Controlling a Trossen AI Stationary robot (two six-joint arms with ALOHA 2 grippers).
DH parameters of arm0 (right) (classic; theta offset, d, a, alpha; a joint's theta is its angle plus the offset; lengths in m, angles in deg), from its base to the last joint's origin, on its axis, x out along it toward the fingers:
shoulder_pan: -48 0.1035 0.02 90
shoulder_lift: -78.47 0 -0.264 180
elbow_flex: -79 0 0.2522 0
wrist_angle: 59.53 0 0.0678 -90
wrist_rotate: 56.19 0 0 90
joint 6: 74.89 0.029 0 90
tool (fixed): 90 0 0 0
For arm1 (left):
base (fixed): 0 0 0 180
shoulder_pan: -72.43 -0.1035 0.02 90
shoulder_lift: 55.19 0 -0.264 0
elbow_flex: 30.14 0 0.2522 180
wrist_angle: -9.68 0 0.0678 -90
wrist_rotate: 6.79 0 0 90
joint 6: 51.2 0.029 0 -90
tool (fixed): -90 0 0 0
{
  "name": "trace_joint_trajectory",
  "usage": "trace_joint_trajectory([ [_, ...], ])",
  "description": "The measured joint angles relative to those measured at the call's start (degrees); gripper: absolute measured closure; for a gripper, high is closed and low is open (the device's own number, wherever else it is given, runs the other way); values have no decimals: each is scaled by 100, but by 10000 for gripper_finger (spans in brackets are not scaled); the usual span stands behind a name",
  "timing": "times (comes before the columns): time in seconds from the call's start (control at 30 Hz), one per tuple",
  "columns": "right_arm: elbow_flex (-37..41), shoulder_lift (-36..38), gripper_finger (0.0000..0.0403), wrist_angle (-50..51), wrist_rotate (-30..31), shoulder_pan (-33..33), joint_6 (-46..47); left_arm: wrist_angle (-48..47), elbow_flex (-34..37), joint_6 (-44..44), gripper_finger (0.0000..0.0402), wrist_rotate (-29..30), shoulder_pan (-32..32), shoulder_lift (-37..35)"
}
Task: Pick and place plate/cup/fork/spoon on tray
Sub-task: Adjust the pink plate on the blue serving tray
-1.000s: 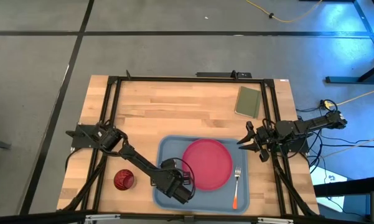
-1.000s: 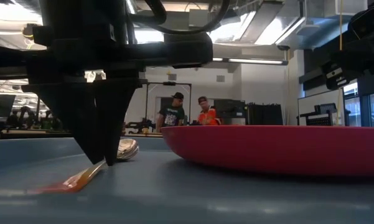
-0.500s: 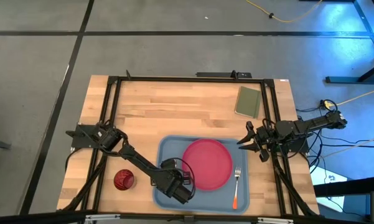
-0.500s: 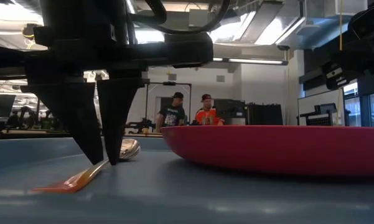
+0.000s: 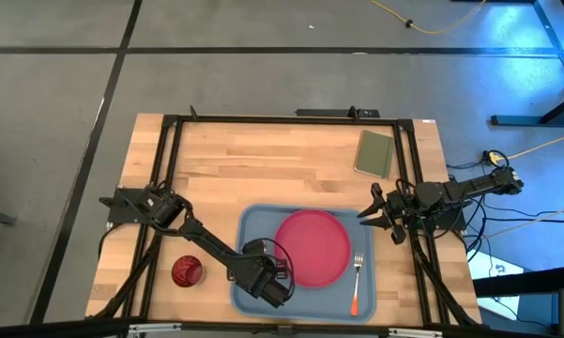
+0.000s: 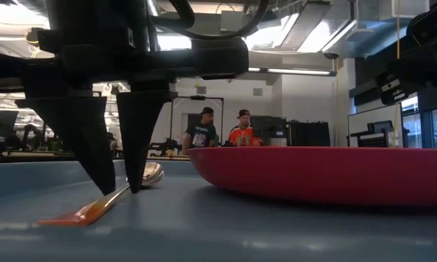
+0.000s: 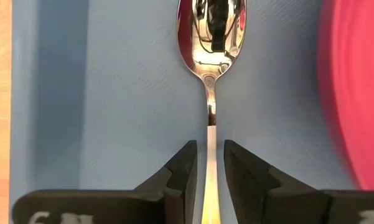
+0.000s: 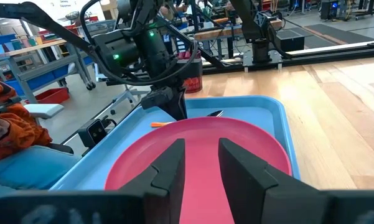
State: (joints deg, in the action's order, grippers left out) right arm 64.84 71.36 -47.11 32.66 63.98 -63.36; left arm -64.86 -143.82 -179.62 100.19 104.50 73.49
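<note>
The spoon [image 7: 210, 37] lies flat on the light blue tray [image 5: 249, 225], left of the pink-red plate [image 5: 312, 246]; its bowl [image 6: 149, 175] points to the far side and its orange handle [image 6: 80, 212] to the near side. My left gripper [image 7: 210, 158] is open and points down, one finger on each side of the handle, apart from it. It hides the spoon in the high view. The fork [image 5: 357, 282] lies on the tray right of the plate. The dark red cup [image 5: 187, 271] stands on the table left of the tray. My right gripper [image 5: 380, 211] is open and empty at the table's right edge.
A green pad [image 5: 374, 153] lies at the table's far right. Black frame rails run along the table's left, right and far sides. Bare wood lies beyond the tray's far rim. Two people show in the room behind in the low view [image 6: 218, 131].
My left gripper has opened and let go of the spoon's handle; the gap between its fingertips has widened step by step. The spoon has stayed flat on the tray, its handle end as low as before. The gripper stays in place over it.
</note>
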Motion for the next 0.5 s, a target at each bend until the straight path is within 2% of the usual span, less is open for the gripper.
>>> trace_joint_trajectory([
  [0.23, 0, 0, 301, -2, 0, -2, 0, -91, -57, 62, 328, 184, 36, -45],
  [0.5, 0, 0, 301, -2, 0, 0, 0, -1348, -772, -83, 328, 481, 59, -52],
])
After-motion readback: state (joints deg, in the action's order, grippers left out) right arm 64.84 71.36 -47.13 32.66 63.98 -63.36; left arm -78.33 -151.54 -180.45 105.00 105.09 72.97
